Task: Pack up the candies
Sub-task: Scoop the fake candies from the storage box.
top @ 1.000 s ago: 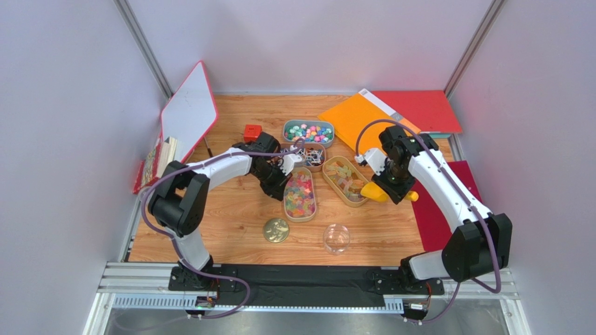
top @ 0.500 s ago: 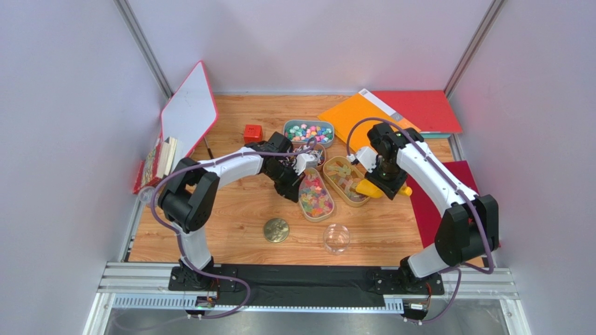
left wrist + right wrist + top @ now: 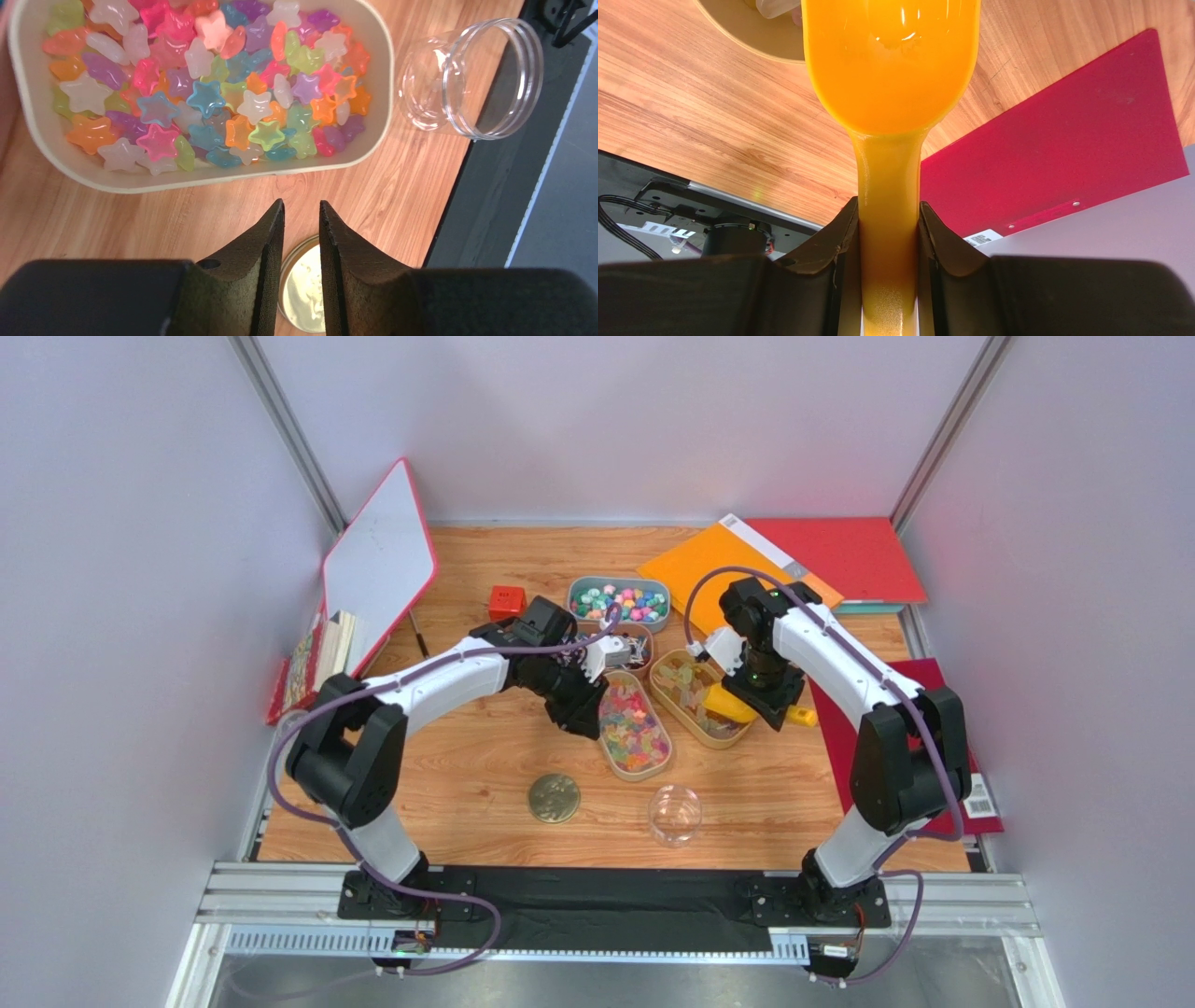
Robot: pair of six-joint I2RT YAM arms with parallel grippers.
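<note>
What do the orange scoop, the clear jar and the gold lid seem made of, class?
Scoop: probably plastic, glossy; light glows through its bowl.
Jar: clear plastic or glass, cannot tell; wood shows through it.
Lid: probably metal, shiny gold with bright reflections.

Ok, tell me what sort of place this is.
Probably a robot lab test cell: partition walls enclose a wooden table, the left arm and right arm are bolted to a metal rail, and trays of candies sit staged.
</note>
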